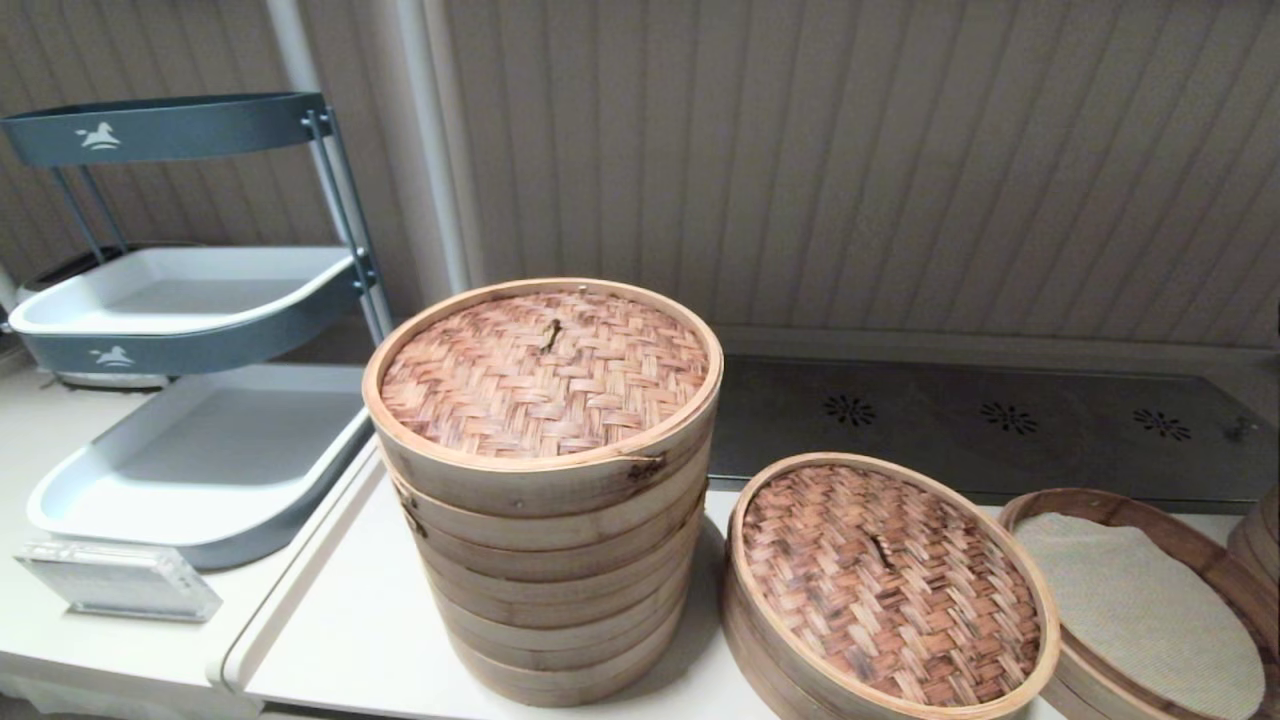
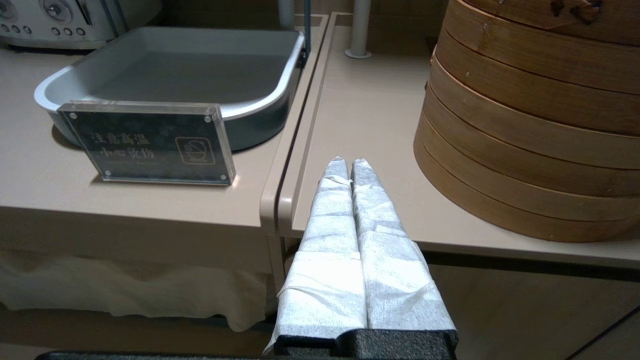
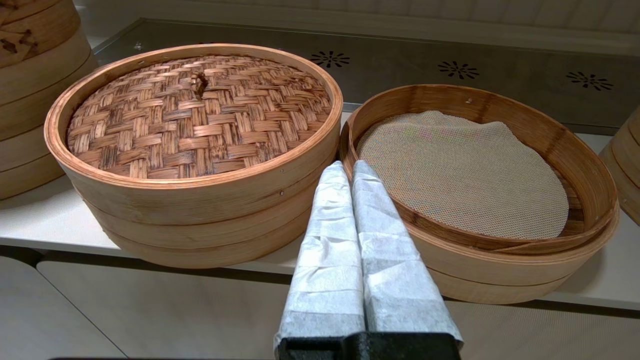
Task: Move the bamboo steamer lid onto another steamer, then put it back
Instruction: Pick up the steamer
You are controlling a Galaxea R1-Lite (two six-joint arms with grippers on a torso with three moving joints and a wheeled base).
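Both pincers pressed together, off the table's (image 1: pixel 330 620) front edge: left pincer (image 2: pixel 348 165), right pincer (image 3: pixel 347 169). Lid (image 1: pixel 890 580) sits on its low steamer (image 3: pixel 200 225). One open steamer (image 3: pixel 575 165) beside it, one tall stack (image 1: pixel 550 560).

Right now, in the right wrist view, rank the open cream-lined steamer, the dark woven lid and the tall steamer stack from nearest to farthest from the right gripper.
1. open steamer, just beside the shut right gripper
2. dark woven lid, on the other side, slightly farther
3. tall stack, beyond the lid, at the frame's edge

The other steamer (image 1: pixel 1150 600) is cut off at the head view's right edge.
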